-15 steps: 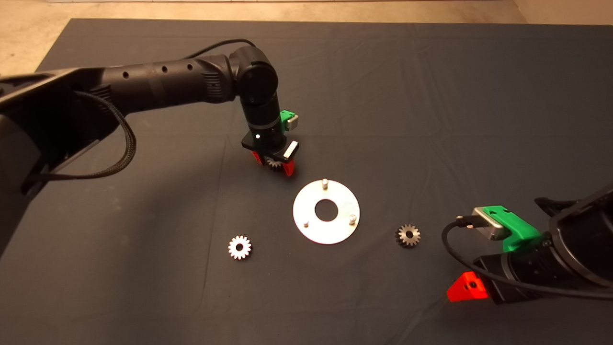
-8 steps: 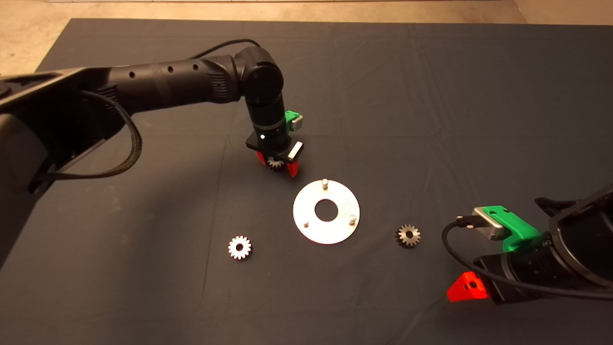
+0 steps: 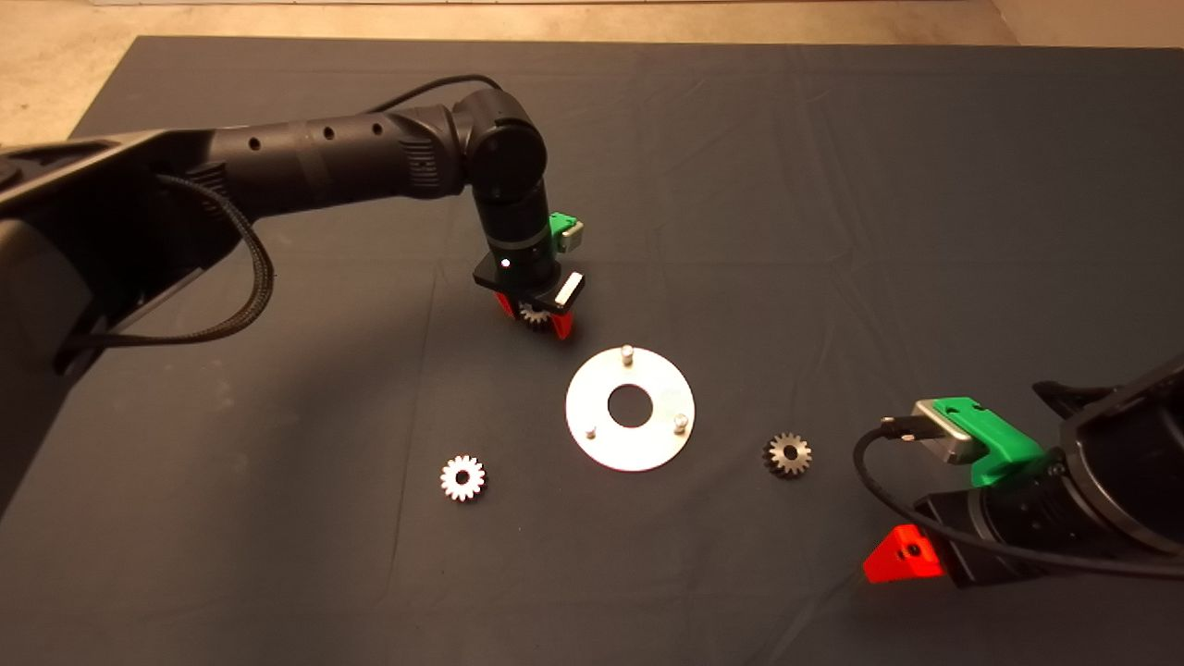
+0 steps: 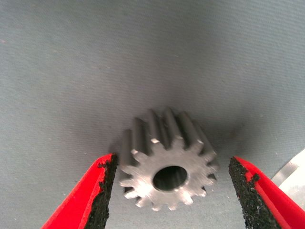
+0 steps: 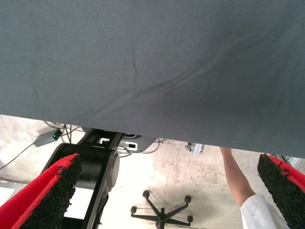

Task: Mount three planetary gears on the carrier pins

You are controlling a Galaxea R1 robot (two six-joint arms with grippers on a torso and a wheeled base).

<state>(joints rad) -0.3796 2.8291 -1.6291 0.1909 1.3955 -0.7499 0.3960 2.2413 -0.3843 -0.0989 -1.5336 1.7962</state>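
Gear at the gripper: small silvery-grey metal spur gear [image 4: 167, 162] with a round centre bore, lying on the dark mat [image 3: 832, 185] just up-left of the disc; a gap shows on each side between its teeth and the black pads [image 4: 106, 191].
Left gripper [image 3: 534, 320]: black body, red fingers, pointing down over this gear; jaws apart, straddling it without gripping.
Disc: flat shiny silver metal disc [image 3: 630, 449] with a large central hole, at mid-mat.
Carrier pins [image 3: 627, 352]: three short silver studs upright around the disc's hole; all bare.
Second gear [image 3: 462, 478]: bright silvery, flat on the mat, left of the disc and a little lower, apart from it.
Third gear [image 3: 787, 454]: darker grey, flat on the mat, right of the disc, apart from it.
Right gripper [image 5: 167, 200]: parked well right of the disc, beyond the third gear; fingers spread wide, holding nothing.
Beyond the mat: a person's forearm [image 5: 236, 179] in the right wrist view.
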